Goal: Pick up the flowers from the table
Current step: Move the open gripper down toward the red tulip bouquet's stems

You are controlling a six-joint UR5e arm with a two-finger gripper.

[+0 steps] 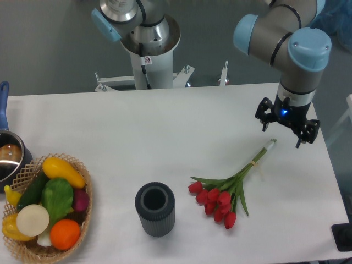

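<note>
The flowers point(226, 192), a small bunch of red tulips with green leaves, lie flat on the white table point(165, 126) at the right of centre. Their tied green stems run up and to the right, ending in a pale tip near the gripper. My gripper point(286, 127) hangs just above and to the right of that stem end, pointing down, with its black fingers spread apart and nothing between them. It does not touch the flowers.
A dark grey ribbed cup point(155, 209) stands left of the tulip heads. A wicker basket of colourful vegetables point(47, 209) sits at the front left, with a metal pot point(8, 157) behind it. The robot base point(147, 49) is at the table's far edge.
</note>
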